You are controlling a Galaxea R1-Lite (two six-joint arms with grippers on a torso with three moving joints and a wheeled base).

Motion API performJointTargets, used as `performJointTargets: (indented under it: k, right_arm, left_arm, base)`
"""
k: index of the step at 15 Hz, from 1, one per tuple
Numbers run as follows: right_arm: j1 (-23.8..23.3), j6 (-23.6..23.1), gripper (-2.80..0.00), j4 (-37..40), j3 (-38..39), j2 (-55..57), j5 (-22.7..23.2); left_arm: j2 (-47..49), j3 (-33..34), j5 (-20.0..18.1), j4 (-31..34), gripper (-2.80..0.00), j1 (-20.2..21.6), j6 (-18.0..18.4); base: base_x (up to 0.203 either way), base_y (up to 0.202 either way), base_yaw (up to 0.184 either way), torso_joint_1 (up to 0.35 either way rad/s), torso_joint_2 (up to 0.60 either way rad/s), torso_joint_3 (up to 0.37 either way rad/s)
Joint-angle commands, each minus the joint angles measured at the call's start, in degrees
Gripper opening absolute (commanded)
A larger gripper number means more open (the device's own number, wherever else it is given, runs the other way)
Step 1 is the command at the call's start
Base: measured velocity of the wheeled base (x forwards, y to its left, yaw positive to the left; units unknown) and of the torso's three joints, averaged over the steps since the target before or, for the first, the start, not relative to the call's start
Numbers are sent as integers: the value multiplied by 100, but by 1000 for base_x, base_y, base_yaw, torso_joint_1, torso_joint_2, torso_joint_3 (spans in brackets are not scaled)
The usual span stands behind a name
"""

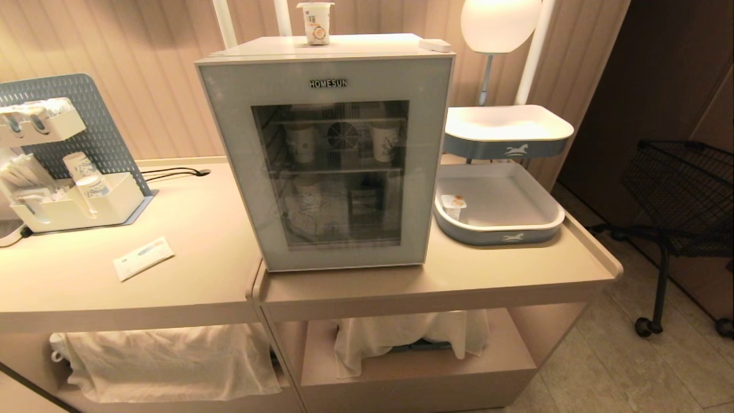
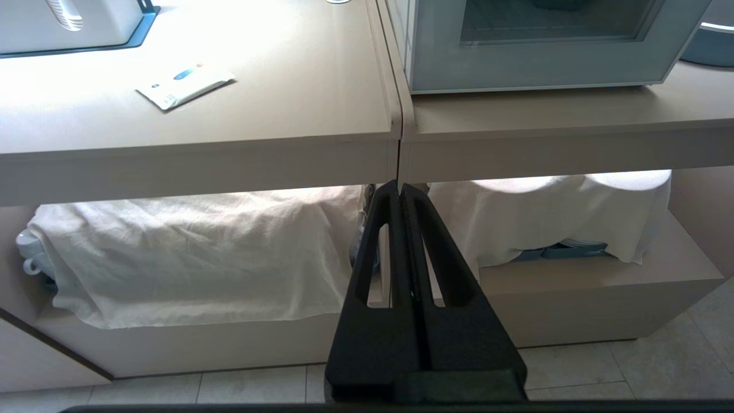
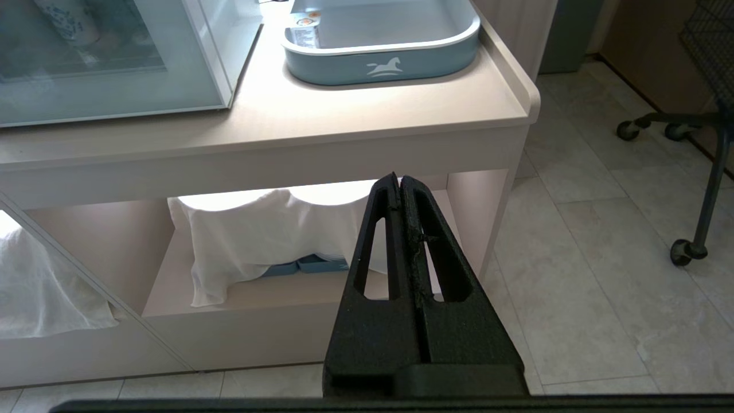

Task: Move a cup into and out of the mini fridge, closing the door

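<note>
The white mini fridge (image 1: 330, 49) stands on the beige counter (image 1: 189, 229), its door (image 1: 229, 172) shut, "HOMESUN" lettered above the dark window. The cup (image 1: 316, 22), small, white and tapered with an orange-brown picture, stands upright on the fridge's top near the back. Neither arm shows in the head view. My left gripper (image 2: 399, 186) hangs shut and empty below the counter's front edge, in front of the seam between the two counter units. My right gripper (image 3: 398, 179) is shut and empty too, low in front of the right unit's open shelf.
Several patterned paper cups (image 1: 301, 143) stand behind the fridge window. A blue-grey tray (image 1: 504, 235) right of the fridge holds a tiny lidded cup (image 1: 454, 205); a second tray (image 1: 507, 146) sits above it. A pegboard organiser (image 1: 69, 201) and a sachet (image 1: 143, 257) lie left. A wheeled wire cart (image 1: 682, 195) stands right.
</note>
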Motion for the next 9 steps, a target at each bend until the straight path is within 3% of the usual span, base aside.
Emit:
performJointTargets:
  k: [1,9]
  right_arm:
    - [2,-1,-280,0,0,9,-1]
    - [2,-1,-280,-1,0,9,-1]
  left_arm:
    - [6,-8,0,-1,-280,0,2]
    - [6,0,0,-1,-280,0,2]
  base:
    - [0,0,0,0,0,0]
    - [0,0,0,0,0,0]
